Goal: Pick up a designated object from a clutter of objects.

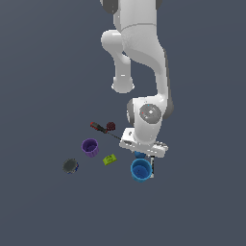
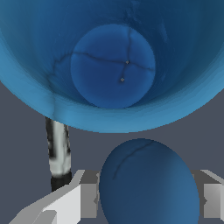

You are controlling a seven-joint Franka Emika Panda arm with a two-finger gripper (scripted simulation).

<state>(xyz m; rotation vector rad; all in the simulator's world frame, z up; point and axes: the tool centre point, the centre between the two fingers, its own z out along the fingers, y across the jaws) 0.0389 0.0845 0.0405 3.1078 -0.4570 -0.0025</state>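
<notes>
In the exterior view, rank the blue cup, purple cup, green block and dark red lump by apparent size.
1. blue cup, largest
2. purple cup
3. green block and dark red lump: both small and look much alike, so I won't rank them. The lump lies higher in the picture, perhaps farther from the camera.

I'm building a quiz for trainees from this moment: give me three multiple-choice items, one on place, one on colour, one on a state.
1. Where is the ball?
A. inside the blue cup
B. between the gripper's fingers, beside the blue cup
C. next to the purple cup

2. What colour is the cup nearest the green block?
A. purple
B. red
C. yellow

3. How does the blue cup stand?
A. upside down
B. on its side
C. upright, mouth open, nothing in it

Answers:
1 B: the wrist view shows the ball between the two fingers of the gripper, outside the cup's rim.
2 A: in the exterior view the purple cup stands next to the block.
3 C: both views look down into its bare bottom.
</notes>
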